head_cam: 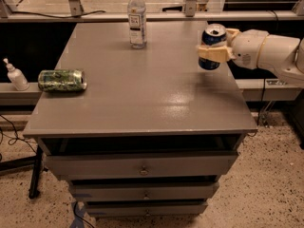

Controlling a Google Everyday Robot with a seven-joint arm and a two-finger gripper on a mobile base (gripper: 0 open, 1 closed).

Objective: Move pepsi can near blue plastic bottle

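Gripper (pixel 212 52) is clamping cream jaws on glossy cylindrical pepsi can (pixel 214 36) at 2 o'clock of matte table (pixel 142 99), clear plastic bottle (pixel 137 20) standing at 12.

No writing is legible on the pepsi can (pixel 212 45) in the jaws at the table's (pixel 156 89) right edge.

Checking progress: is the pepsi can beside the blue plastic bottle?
No, the gripper holds the pepsi can above the table, far right of the bottle.
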